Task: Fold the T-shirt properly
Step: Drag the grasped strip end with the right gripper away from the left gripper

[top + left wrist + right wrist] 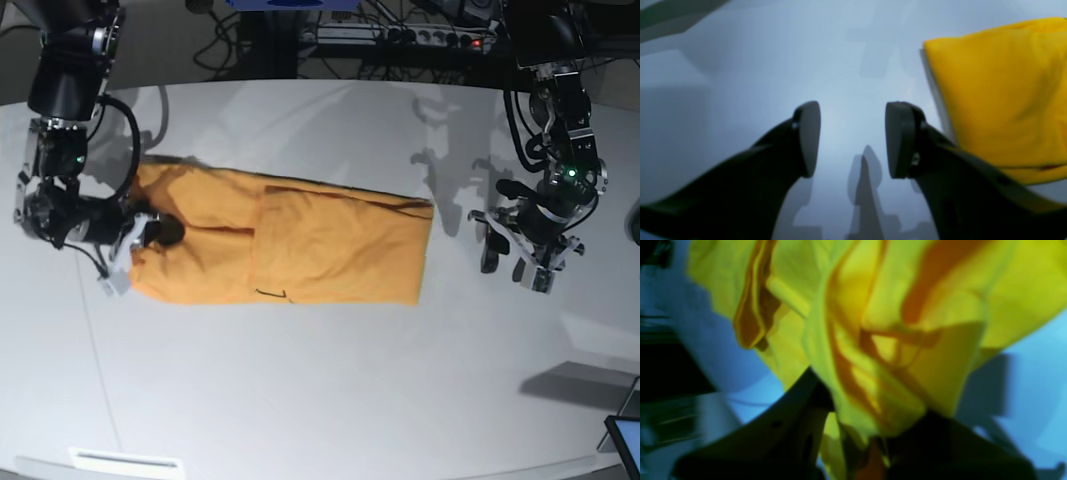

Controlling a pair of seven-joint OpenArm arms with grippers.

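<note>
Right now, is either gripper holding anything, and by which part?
The right gripper is shut on the T-shirt, pinching bunched cloth at the end nearest it. The left gripper is open over bare table, holding nothing.

Both arms are showing black housings, each with a small green light glowing near its wrist, and black cables are looping alongside the arm segments. The left gripper (853, 140) is wearing matte black curved fingers ending in flat, oval dark-grey pads (809, 138), with a small silver screw shining beside each pad. The right gripper (150, 232) is showing black too, with pale grey parts beside it.
</note>
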